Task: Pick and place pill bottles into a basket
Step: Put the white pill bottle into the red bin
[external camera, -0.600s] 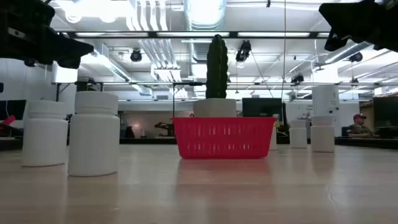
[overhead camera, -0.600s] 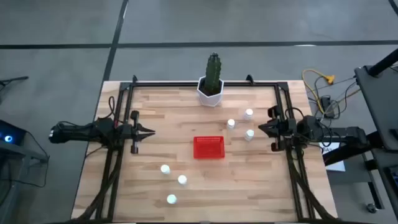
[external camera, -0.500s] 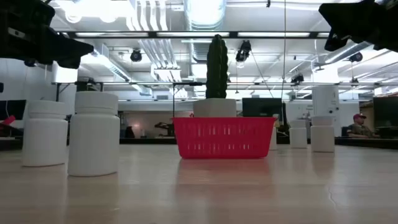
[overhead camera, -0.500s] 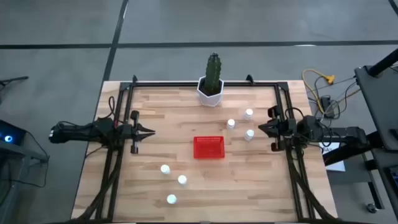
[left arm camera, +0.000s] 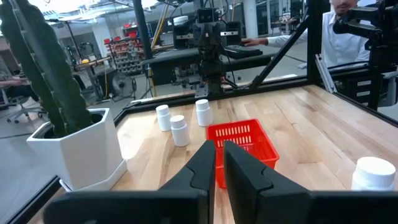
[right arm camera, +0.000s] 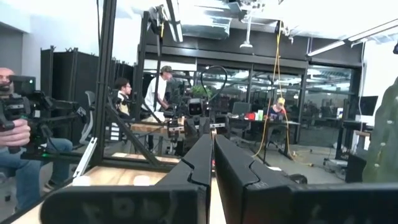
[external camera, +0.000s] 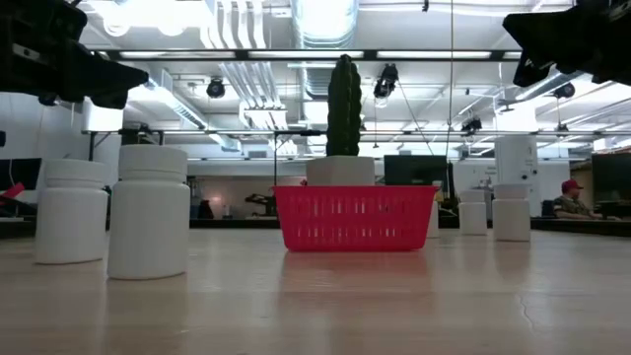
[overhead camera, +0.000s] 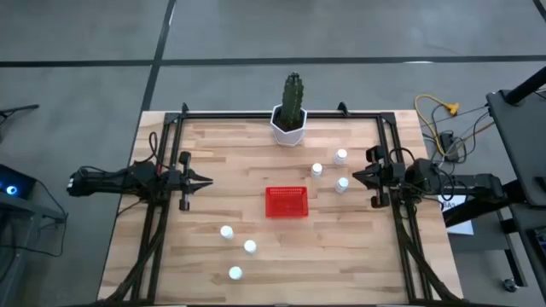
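The red basket (overhead camera: 286,202) stands near the middle of the wooden table. Three white pill bottles (overhead camera: 316,170) (overhead camera: 341,156) (overhead camera: 342,183) stand upright to the basket's far right, and three more (overhead camera: 226,231) (overhead camera: 249,246) (overhead camera: 235,273) stand near its left front. My left gripper (overhead camera: 207,180) hovers shut at the table's left side, pointing level toward the basket (left arm camera: 242,140). My right gripper (overhead camera: 357,176) hovers shut at the right side, just beside the right group of bottles. Neither holds anything.
A white faceted pot with a green cactus (overhead camera: 291,119) stands at the far edge, behind the basket. A black frame (overhead camera: 171,136) runs along the table's left, right and far sides. People show in the room beyond the table (right arm camera: 15,155).
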Action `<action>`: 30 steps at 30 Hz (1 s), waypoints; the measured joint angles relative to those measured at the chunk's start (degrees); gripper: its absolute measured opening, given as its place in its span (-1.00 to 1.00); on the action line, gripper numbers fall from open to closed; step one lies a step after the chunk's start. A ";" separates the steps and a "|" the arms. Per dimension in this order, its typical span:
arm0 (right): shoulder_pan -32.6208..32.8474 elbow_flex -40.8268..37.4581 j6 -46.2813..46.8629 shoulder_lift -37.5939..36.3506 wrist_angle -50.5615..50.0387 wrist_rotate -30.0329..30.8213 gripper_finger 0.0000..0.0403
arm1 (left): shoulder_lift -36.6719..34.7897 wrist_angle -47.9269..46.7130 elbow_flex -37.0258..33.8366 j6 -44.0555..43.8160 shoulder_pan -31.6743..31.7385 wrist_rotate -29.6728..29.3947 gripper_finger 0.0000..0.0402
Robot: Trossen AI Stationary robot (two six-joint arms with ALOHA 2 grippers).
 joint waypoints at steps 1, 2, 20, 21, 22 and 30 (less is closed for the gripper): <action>-0.01 0.00 0.00 0.00 0.15 0.00 -0.96 | 0.00 0.00 0.00 0.00 0.00 0.00 -0.93; -0.01 0.00 0.00 0.00 0.44 0.02 -0.96 | 0.00 -0.01 0.00 0.00 0.00 0.00 -0.93; 0.01 0.08 -8.43 0.00 27.96 0.57 -0.96 | 0.00 -0.02 0.00 0.00 0.00 0.00 -0.93; 0.00 0.52 -9.03 -0.04 28.36 0.55 -0.96 | 0.00 -0.04 0.00 0.00 0.00 0.00 -0.93; 0.01 1.24 -9.57 -0.04 28.38 0.55 -0.96 | 0.00 -0.02 0.00 0.00 0.00 0.00 -0.93; 0.01 9.52 -13.06 2.97 26.07 0.55 -0.96 | 0.00 -0.04 -0.01 0.02 0.00 0.00 -0.93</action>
